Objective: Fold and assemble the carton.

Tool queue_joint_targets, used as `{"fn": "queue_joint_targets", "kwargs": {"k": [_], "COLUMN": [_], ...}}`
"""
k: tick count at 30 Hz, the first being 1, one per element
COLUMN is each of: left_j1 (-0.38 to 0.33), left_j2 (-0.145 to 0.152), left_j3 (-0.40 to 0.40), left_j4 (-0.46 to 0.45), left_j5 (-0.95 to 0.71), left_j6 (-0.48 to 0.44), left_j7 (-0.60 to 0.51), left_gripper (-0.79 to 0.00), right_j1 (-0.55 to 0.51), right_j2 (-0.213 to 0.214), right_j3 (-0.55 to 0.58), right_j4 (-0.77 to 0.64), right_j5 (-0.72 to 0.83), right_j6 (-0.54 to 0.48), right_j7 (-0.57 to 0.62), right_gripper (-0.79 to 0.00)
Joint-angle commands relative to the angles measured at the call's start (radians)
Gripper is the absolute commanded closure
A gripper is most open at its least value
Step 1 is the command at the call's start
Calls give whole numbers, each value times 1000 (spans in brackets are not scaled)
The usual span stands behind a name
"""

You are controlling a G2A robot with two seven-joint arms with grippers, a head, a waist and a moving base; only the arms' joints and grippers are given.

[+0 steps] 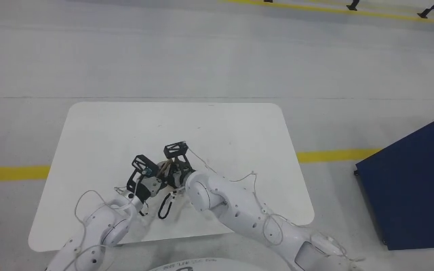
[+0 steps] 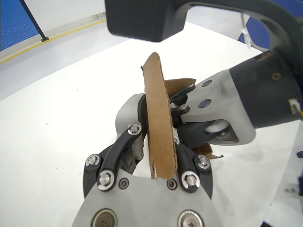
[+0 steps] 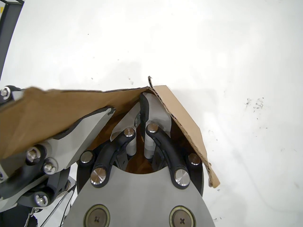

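Left gripper (image 2: 157, 119): clamped on an upright flap of the carton (image 2: 155, 83).
Right gripper (image 3: 146, 105): narrowed, fingers nearly together, tucked under the carton's fold.
Carton: kept between both grippers, over the worktop (image 3: 189, 36), near its middle.

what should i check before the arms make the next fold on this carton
1. left pincer clamps a carton flap: ok
2. right pincer has a hold on the carton: cannot tell
3. room between the two pincers: not ok, they crowd each other
4. carton over the table, away from its edges: ok
5. carton fully folded: not ok, one flap stands up
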Motion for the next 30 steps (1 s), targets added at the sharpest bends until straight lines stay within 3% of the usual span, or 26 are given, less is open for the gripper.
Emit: {"fn": "queue_joint_targets", "kwargs": {"k": [1,8,30], "left_j1": [0,-14,-14], "left_j2": [-1,-3,-3], "left_j3": [-6,-24,-24], "left_j4": [2,21,21], "left_j5": [-40,-161,-161], "left_j6": [-12,-64,-64], "left_j7": [3,-28,-28], "left_gripper": [0,0,0], "right_j1": [0,-8,-14], "right_j2": [-2,-1,0], "right_j3": [7,20,25], "right_j4": [-6,-16,-24], "right_j5": [11,22,27], "right_j6": [-8,-22,-27], "right_j7": [-1,-2,-5], "right_gripper": [0,0,0]}}
